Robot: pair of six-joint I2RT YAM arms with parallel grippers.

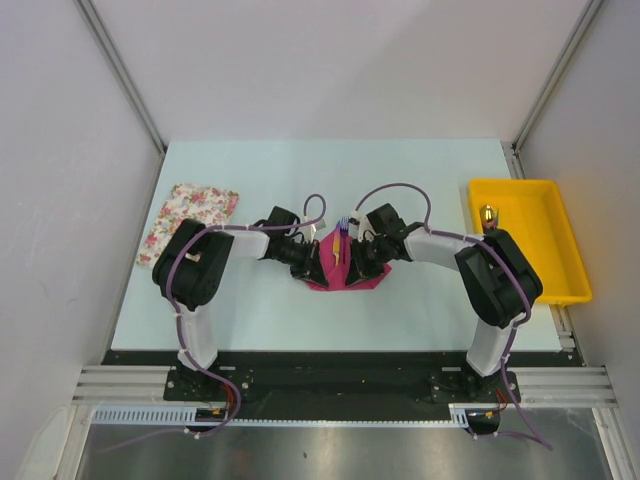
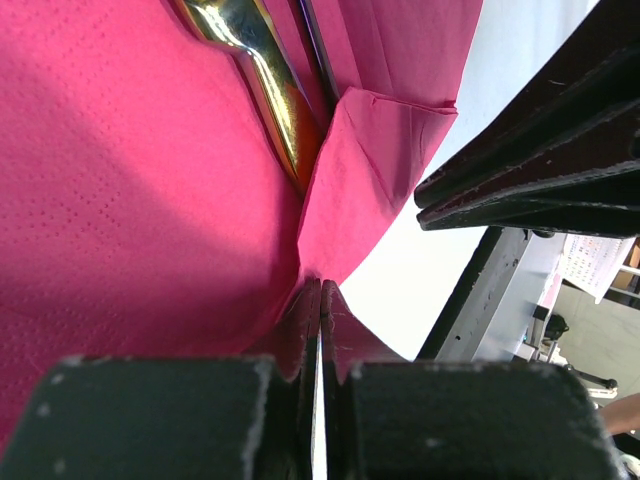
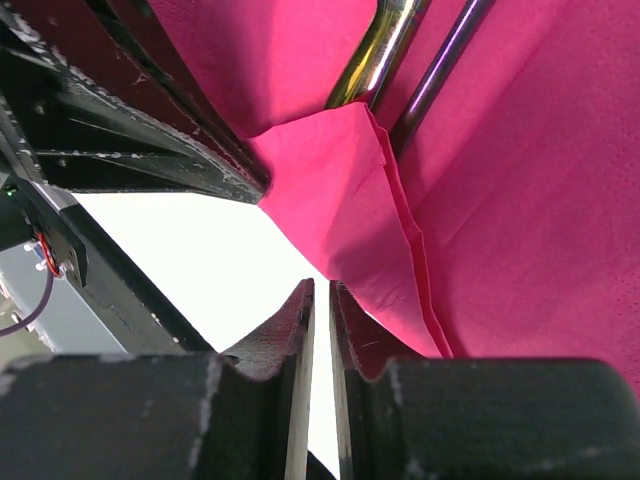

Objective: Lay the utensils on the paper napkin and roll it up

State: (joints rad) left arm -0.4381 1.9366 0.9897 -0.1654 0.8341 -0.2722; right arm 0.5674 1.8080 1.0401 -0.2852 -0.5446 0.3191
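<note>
The magenta paper napkin (image 1: pixel 350 274) lies at mid-table, partly folded, with a flap turned over near its middle (image 2: pixel 375 150). The yellow-orange utensil (image 1: pixel 337 246) and the purple utensil (image 1: pixel 344 228) lie side by side on it, their ends past its far edge. In the wrist views they show as a shiny gold handle (image 2: pixel 262 75) (image 3: pixel 378 45) and a slim purple handle (image 3: pixel 445 62). My left gripper (image 2: pixel 320 285) is low at the napkin's left side, its jaws shut with a napkin edge meeting the tips. My right gripper (image 3: pixel 320 288) is low at the right side, its jaws shut, with the napkin just beside it.
A white floral cloth (image 1: pixel 188 222) lies at the left of the table. A yellow tray (image 1: pixel 545 275) stands at the right edge with a small object (image 1: pixel 487 213) in it. The two grippers (image 1: pixel 312 262) (image 1: pixel 364 254) face each other closely across the napkin.
</note>
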